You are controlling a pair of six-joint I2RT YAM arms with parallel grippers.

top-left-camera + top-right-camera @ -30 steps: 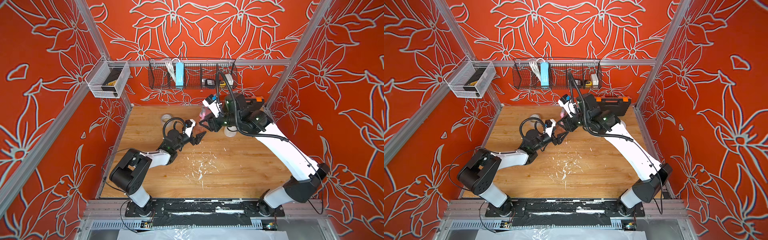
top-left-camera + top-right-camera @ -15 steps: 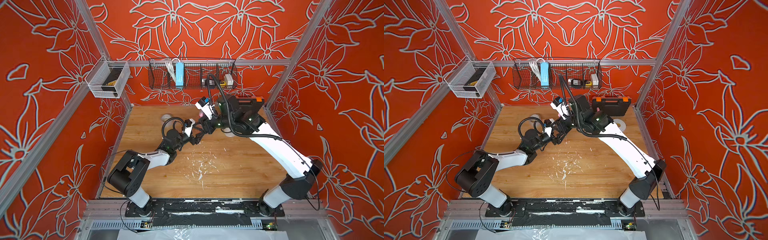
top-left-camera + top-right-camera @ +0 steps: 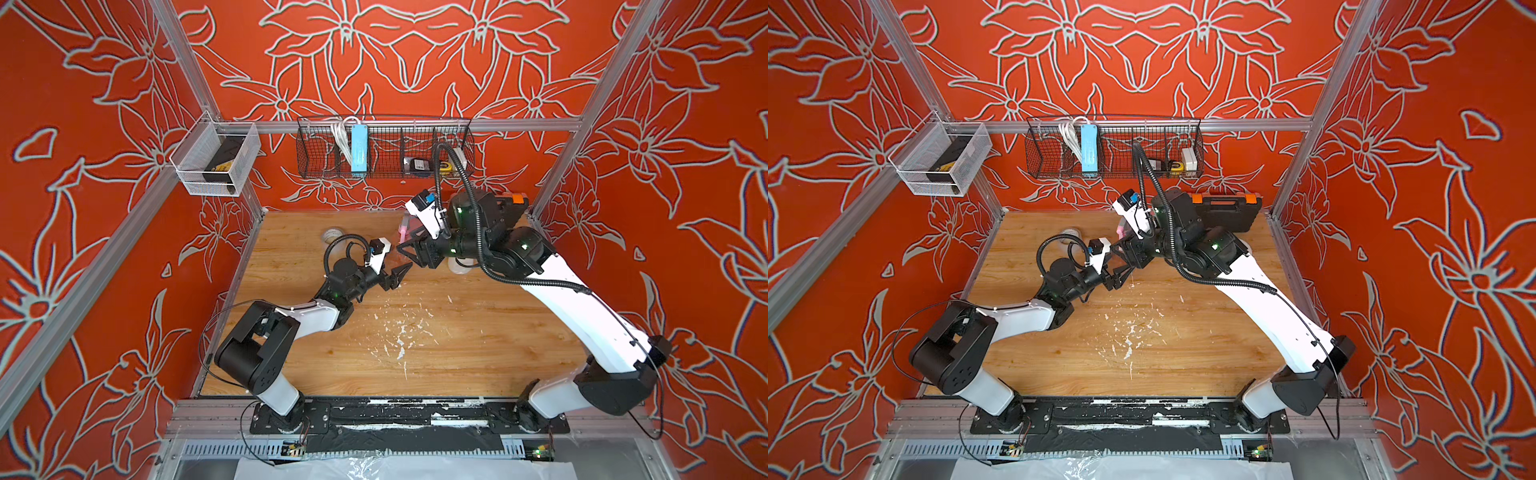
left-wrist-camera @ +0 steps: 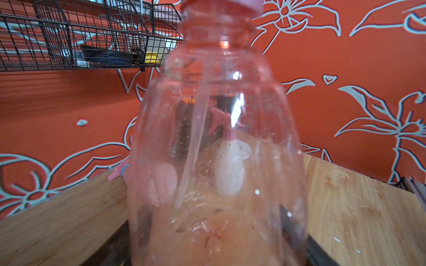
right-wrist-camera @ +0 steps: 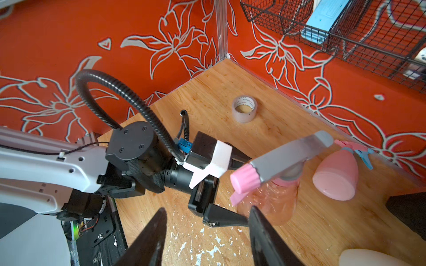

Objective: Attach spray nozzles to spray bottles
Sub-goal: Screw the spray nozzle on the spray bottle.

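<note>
The translucent orange bottle [image 5: 272,202] is clamped low between the left gripper's [image 3: 399,277] jaws, evidently to be held upright and steady. On its neck the pink-and-grey nozzle [image 5: 283,159] is seated. Just beside that bottle, the right gripper's [image 5: 207,209] jaws are spread and empty, probably for regripping.

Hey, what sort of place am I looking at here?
Most likely a robot lab cell, not a home: a left arm and a right arm mounted by a wooden table, an aluminium frame holding floral wall panels, and a wire basket of gear.
</note>
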